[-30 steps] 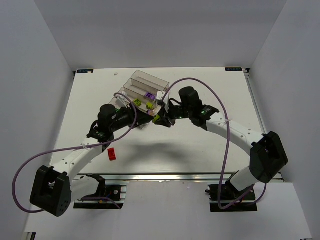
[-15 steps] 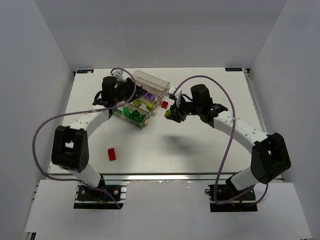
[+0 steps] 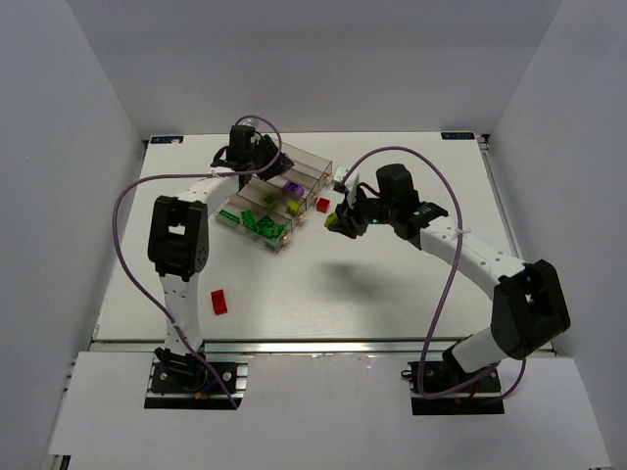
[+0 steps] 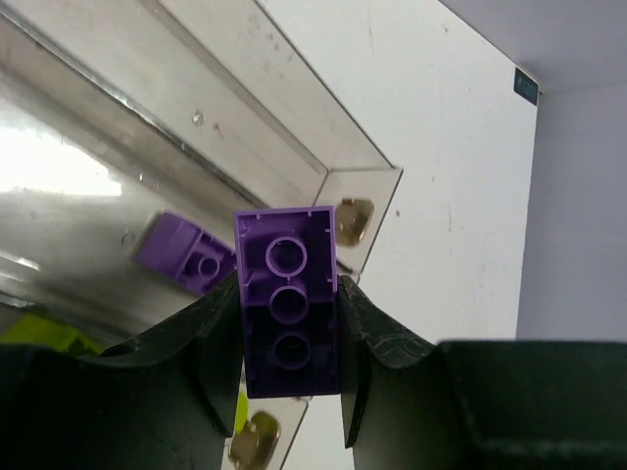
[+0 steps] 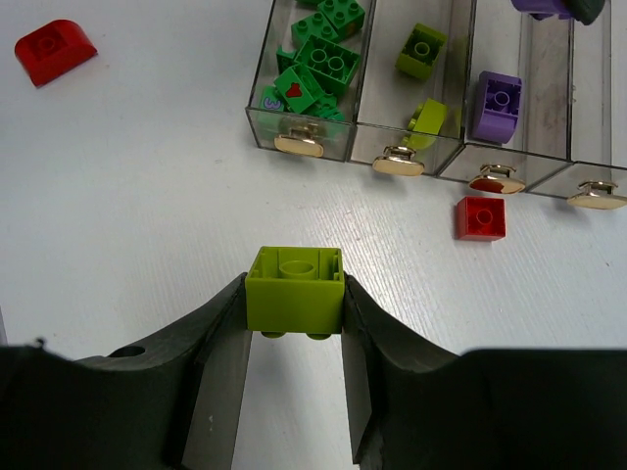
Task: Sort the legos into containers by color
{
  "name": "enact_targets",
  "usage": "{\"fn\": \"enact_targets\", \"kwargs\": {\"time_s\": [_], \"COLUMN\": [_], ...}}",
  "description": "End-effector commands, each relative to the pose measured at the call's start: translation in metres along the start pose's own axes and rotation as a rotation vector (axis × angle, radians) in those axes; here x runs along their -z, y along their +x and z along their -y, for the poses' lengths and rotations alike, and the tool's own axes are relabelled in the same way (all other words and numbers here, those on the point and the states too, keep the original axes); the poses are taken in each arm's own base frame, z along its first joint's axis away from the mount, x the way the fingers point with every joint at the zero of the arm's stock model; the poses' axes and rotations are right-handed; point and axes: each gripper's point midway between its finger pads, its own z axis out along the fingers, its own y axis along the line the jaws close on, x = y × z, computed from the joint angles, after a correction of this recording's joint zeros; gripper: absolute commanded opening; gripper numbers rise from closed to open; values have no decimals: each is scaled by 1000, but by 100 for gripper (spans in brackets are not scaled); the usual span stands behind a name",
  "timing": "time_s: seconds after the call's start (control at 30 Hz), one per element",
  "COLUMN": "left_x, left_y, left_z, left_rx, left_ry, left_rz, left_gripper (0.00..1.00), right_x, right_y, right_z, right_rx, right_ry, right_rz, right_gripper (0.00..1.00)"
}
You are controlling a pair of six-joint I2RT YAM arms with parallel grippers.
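Note:
My left gripper (image 4: 289, 333) is shut on a purple lego (image 4: 287, 284), held above the far end of the clear containers (image 4: 323, 162). In the top view the left gripper (image 3: 274, 166) is at the back of the containers (image 3: 312, 164). My right gripper (image 5: 294, 305) is shut on a lime lego (image 5: 294, 289), above bare table in front of the bins' handled ends; from above the right gripper (image 3: 338, 221) is right of the tray. Inside the bins lie green legos (image 5: 328, 59), a lime lego (image 5: 421, 49) and a purple lego (image 5: 499, 103).
A small red lego (image 5: 481, 217) lies on the table just in front of the bin handles (image 5: 397, 162). Another red lego (image 3: 218, 302) lies near the front left of the white table (image 3: 392, 284). A purple cable loops above each arm.
The left arm has swung from the tray's front-right side round to its far end, carrying the purple lego. The right gripper has drifted slightly right with the lime lego.

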Motion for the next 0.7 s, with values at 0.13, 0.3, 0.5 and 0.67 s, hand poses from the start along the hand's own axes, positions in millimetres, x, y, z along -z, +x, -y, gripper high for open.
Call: {"fn": "enact_targets", "kwargs": {"time_s": [0.13, 0.3, 0.5, 0.67], "left_x": [-9, -6, -1, 41], "left_y": [-11, -3, -9, -53], "left_z": [6, -1, 6, 44], "left_rx": [-48, -55, -60, -121], "left_ry": [-75, -102, -90, -64], "left_rz": [19, 6, 21, 149], "left_gripper": [56, 59, 65, 52], "right_x": [-2, -9, -17, -29], "right_y": [-4, -3, -8, -20], "right_z": [4, 9, 17, 33], "right_rx": [9, 6, 10, 13], "right_ry": [-10, -13, -20, -8], "right_rz": [8, -1, -5, 1], "right_gripper": [0, 0, 0, 0]}}
